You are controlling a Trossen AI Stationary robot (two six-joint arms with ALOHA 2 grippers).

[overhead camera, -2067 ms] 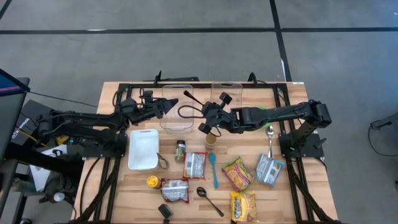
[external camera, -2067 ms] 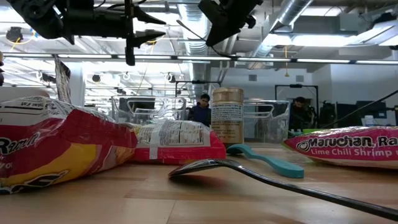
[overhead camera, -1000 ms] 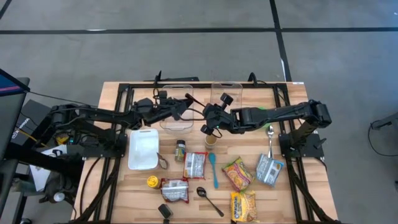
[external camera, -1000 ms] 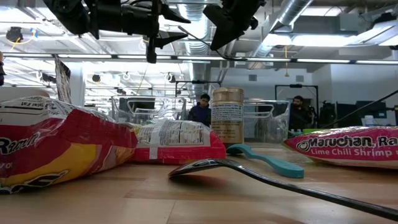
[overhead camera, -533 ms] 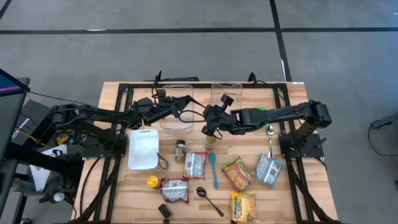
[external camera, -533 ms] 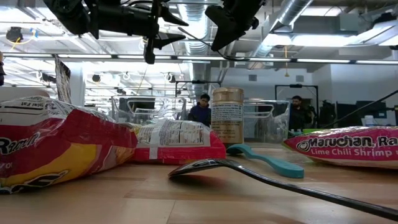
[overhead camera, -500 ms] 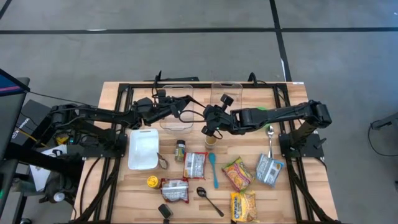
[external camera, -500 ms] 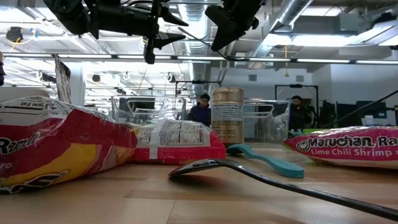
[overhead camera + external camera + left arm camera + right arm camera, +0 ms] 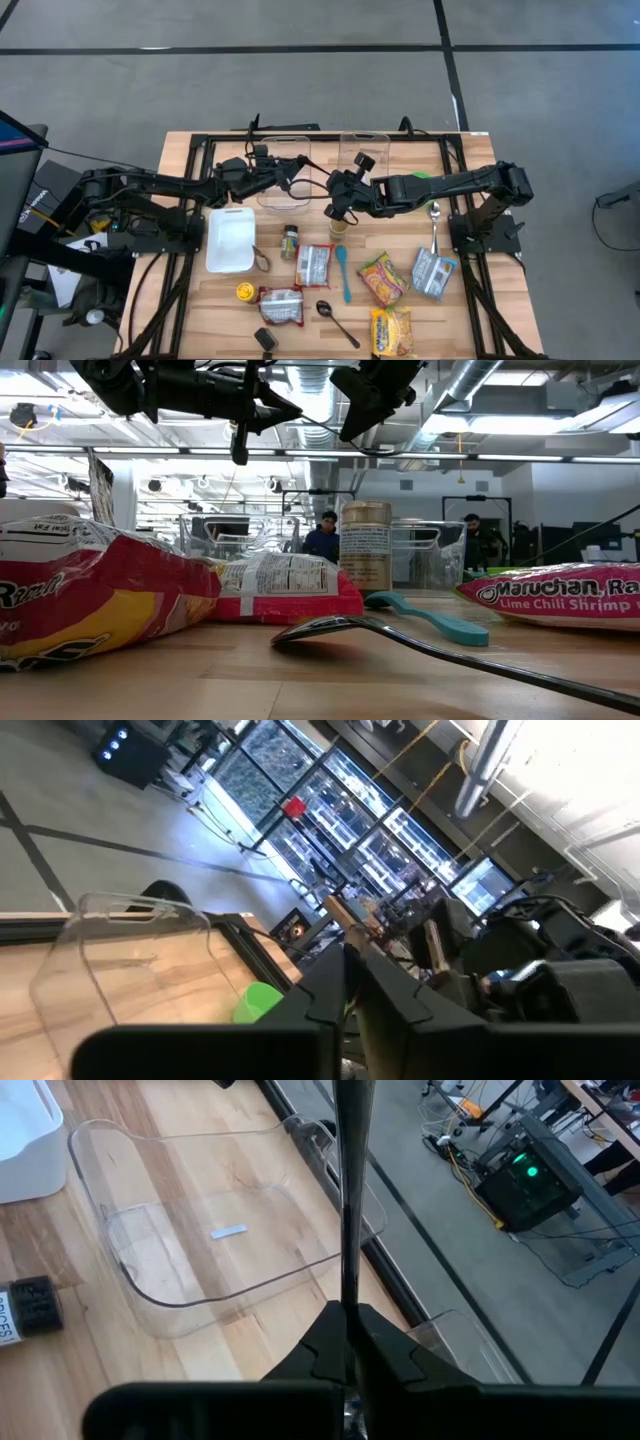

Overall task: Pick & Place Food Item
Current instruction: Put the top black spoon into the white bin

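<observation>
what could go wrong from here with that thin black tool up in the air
1. The right pincer is shut on the thin black tool, and the left pincer is shut near its other end. If both arms pull, the tool may bend or slip.
2. If it slips, it would likely fall onto the clear tub.
3. The brown jar stands just below the right pincer and could be tipped if that arm lowers.
</observation>
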